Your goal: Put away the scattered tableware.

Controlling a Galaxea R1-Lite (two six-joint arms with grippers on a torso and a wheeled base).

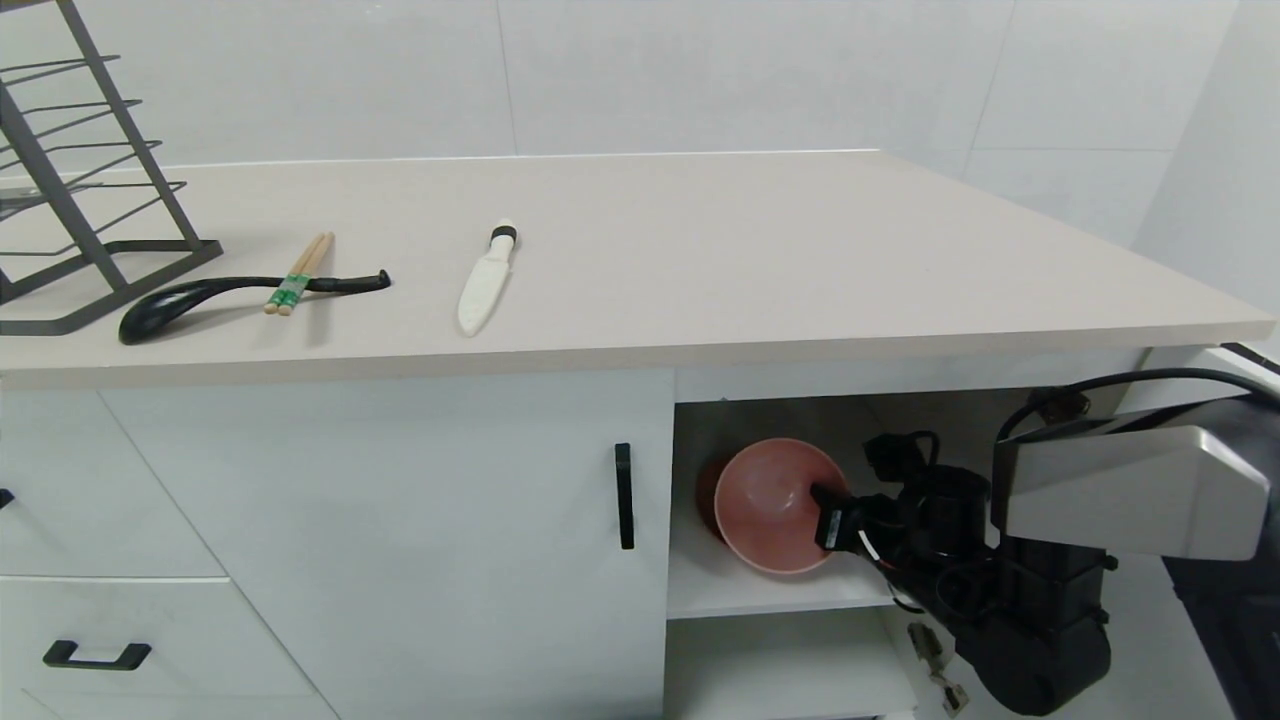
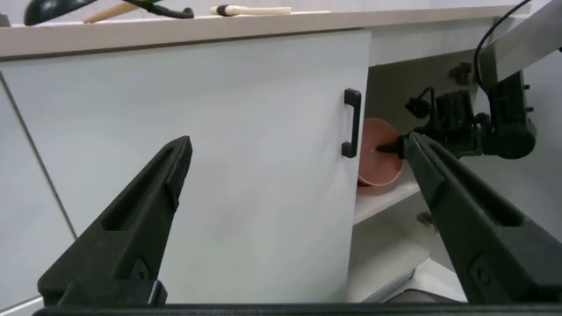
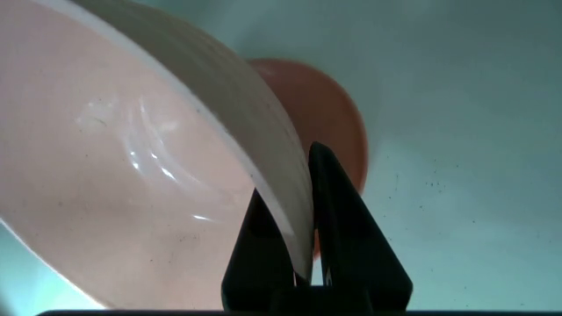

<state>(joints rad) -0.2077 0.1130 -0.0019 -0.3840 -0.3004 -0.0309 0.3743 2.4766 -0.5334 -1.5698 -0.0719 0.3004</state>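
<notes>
Inside the cupboard [image 1: 760, 415], right gripper [image 1: 828, 510] clamps a tilted pink bowl [image 1: 765, 505] by its rim; let go now, it could roll off the shelf [image 1: 720, 595]; left gripper [image 2: 297, 145] open, empty

Kitchen, beige countertop [image 1: 750, 250], white cabinets [image 1: 400, 540], tiled wall [image 1: 700, 70], wire dish rack [image 1: 62, 195]

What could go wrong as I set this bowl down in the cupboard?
The right hand pinches only the rim of the pink bowl, which is tipped on edge; released like this, it may roll off the shelf. Pushing deeper could knock the darker plate behind it.
</notes>
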